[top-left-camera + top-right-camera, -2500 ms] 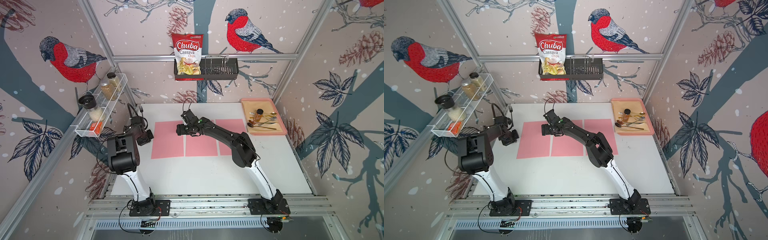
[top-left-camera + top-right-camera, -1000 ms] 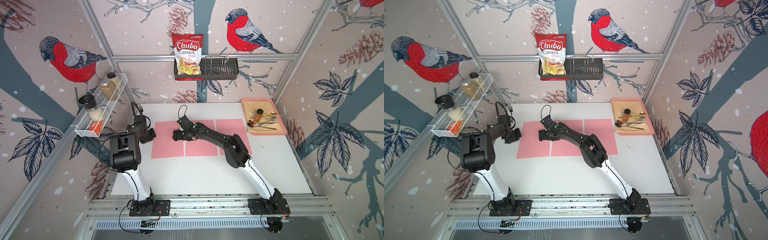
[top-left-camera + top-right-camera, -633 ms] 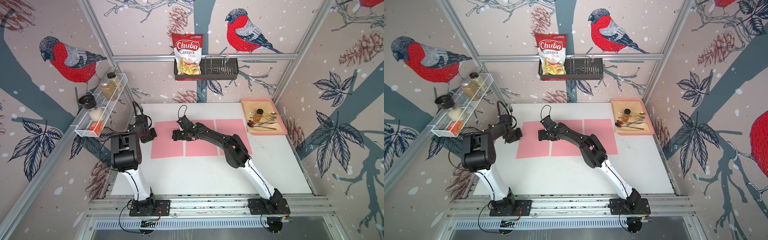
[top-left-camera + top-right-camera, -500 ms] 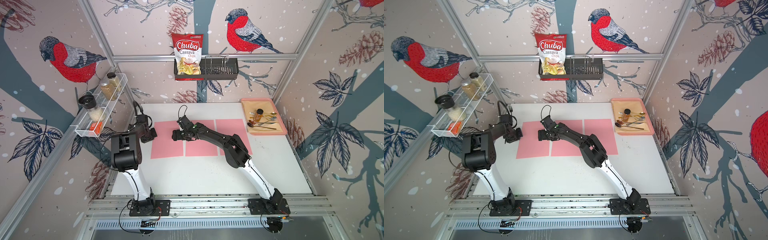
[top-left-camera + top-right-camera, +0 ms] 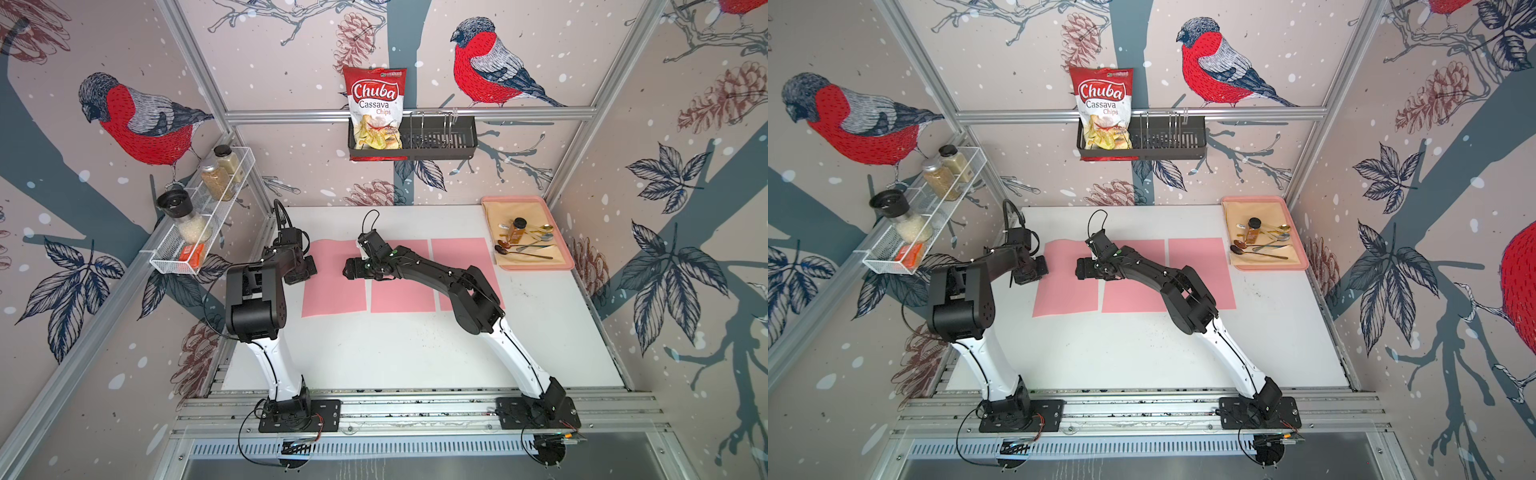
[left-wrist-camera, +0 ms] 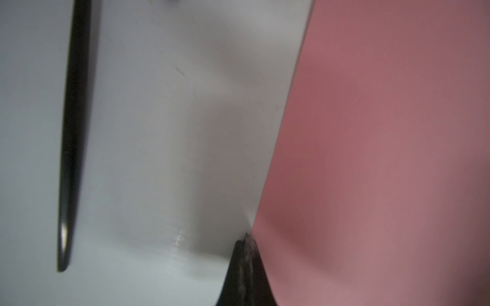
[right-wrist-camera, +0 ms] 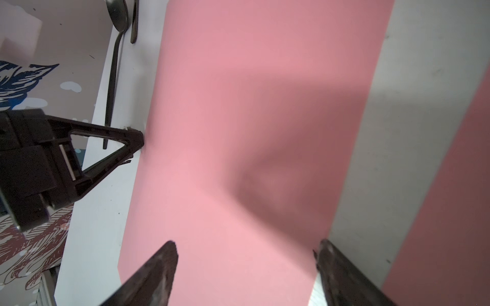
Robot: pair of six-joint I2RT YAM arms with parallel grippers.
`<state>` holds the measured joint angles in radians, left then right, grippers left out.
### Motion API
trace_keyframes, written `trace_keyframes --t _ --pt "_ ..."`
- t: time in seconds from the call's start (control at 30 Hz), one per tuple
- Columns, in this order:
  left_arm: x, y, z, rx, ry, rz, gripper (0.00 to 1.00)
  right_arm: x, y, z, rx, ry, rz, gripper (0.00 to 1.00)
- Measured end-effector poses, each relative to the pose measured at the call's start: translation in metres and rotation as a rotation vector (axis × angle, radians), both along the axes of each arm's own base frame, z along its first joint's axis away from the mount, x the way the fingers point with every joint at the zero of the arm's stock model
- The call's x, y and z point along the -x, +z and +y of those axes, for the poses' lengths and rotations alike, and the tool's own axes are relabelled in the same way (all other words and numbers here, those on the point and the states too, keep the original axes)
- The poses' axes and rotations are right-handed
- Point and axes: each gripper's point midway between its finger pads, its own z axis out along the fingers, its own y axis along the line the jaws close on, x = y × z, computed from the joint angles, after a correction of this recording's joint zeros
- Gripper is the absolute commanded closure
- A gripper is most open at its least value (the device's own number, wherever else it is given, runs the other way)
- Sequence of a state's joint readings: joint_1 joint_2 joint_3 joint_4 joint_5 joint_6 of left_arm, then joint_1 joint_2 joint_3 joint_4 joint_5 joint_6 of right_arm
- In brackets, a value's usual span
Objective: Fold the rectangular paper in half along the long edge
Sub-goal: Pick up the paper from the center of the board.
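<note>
The leftmost pink paper sheet (image 5: pixel 334 291) lies on the white worktop (image 5: pixel 415 353) between the two claws, its long axis running from the robot's side toward the back wall. The shut left claw (image 5: pixel 311 269) touches the sheet's left long edge with its tip, and the right claw (image 7: pixel 245 254) hangs wide open over the opposite long edge, so probably the left edge must travel to the right.

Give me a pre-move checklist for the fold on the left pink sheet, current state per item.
1. Left gripper shut, tip at the left sheet's outer edge: ok.
2. That sheet actually pinched: cannot tell.
3. Right gripper open above the same sheet: ok.
4. Gap to the middle sheet: ok.
5. Spoon off that sheet: ok.
</note>
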<state>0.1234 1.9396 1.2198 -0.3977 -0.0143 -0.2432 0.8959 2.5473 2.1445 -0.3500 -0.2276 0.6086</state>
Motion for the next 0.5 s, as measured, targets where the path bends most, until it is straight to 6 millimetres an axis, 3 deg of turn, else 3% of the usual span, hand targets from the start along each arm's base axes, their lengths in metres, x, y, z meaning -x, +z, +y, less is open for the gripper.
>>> trace_keyframes --t 0.5 --pt "-0.0008 -0.0016 -0.0030 -0.065 -0.016 0.011 1.00 -0.0005 0.0031 0.0009 -0.074 0.015 0.033 0.10"
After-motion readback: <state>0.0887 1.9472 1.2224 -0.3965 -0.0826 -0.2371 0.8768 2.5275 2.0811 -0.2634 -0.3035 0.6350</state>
